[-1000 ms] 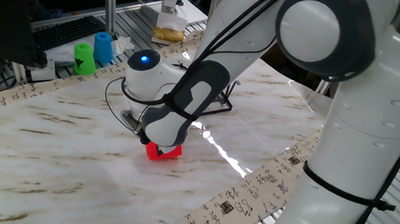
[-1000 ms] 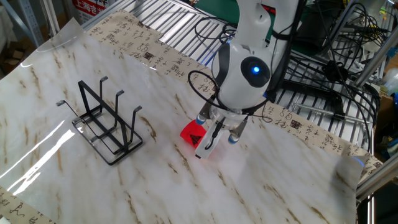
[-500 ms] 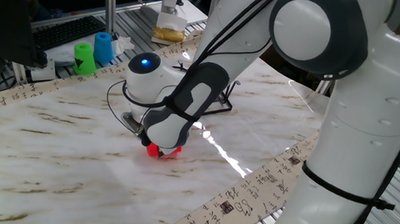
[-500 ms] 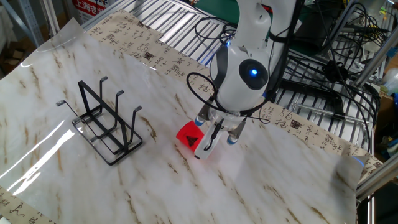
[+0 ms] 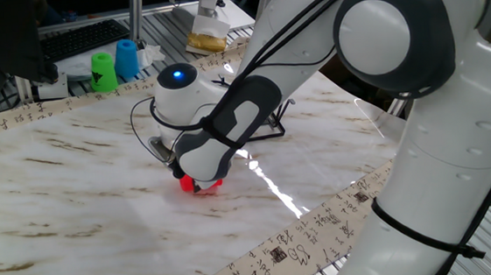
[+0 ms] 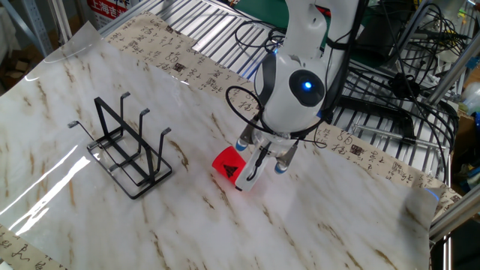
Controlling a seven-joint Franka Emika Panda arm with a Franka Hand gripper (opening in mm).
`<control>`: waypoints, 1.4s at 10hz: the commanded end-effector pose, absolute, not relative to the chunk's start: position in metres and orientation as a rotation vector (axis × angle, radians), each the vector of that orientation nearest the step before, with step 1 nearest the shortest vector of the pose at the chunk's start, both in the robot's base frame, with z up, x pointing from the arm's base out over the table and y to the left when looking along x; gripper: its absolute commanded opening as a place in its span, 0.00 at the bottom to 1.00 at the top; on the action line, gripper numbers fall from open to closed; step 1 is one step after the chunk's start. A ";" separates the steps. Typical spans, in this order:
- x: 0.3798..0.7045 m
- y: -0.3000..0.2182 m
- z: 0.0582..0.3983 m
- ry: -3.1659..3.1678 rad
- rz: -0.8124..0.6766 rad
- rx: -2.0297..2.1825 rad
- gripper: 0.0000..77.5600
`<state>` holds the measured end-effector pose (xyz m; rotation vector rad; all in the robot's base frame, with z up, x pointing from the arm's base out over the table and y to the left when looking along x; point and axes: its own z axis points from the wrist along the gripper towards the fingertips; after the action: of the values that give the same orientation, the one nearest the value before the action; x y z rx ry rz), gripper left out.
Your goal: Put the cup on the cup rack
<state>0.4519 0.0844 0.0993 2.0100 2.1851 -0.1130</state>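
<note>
Most of the cup [image 5: 198, 185] and the cup rack [image 5: 273, 128] behind the arm; tool [image 6: 251, 169] grip unclear.

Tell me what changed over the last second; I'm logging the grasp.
The gripper held still over the red cup, which shifted slightly toward the cup rack. Whether it is gripped can't be told. The rack stayed put.

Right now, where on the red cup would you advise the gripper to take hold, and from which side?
Take the cup across its side wall, coming from above. It seems to lie tilted on the table, no handle visible, so the tapered wall is the only purchase. The gripper already sits over it, one finger against the wall. The rack stands apart.
</note>
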 end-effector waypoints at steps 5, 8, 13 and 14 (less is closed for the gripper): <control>0.460 0.077 0.085 2.039 -0.140 1.887 1.00; 0.460 0.077 0.085 2.052 -0.146 1.871 1.00; 0.461 0.075 0.081 2.054 -0.155 1.855 1.00; 0.462 0.073 0.079 2.059 -0.160 1.846 1.00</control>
<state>0.4504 0.0865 0.1030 2.0197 2.1749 -0.1140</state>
